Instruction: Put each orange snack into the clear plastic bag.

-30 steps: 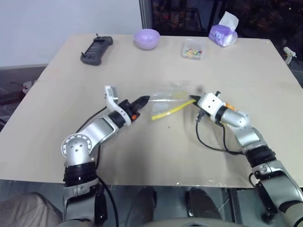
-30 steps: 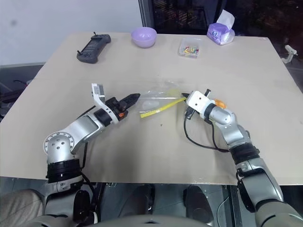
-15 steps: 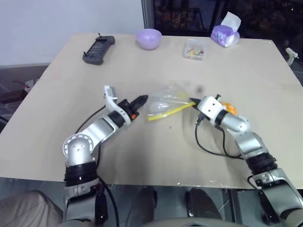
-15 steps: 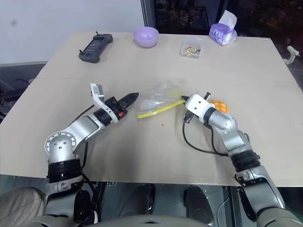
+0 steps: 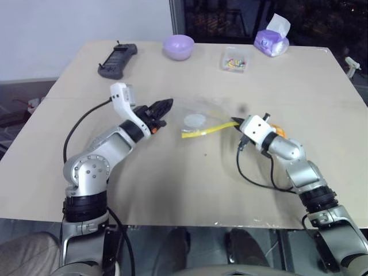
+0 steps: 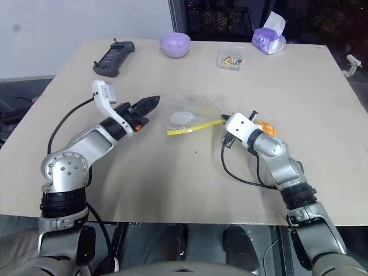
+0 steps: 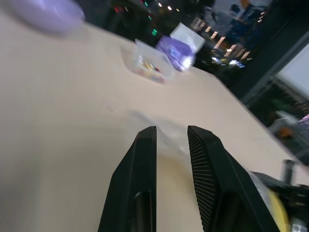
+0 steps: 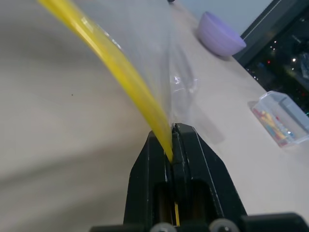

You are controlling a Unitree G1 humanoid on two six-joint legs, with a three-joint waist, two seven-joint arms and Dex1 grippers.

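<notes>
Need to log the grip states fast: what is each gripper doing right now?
Left gripper: fingers parted, holding nothing.
Right gripper: shut on the yellow strip of the clear plastic bag.

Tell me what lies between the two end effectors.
In the left eye view, the clear plastic bag spans the stretch between the left end effector and the right end effector, which pinches its yellow strip.

The clear plastic bag (image 5: 202, 119) is lying mid-table, its yellow strip (image 5: 201, 131) running toward the right gripper (image 5: 234, 122), which is pinching that strip's end. The left gripper (image 5: 165, 106) is hovering just beside the bag's other side. The orange snack (image 5: 278, 130) is peeking out behind the right wrist.
</notes>
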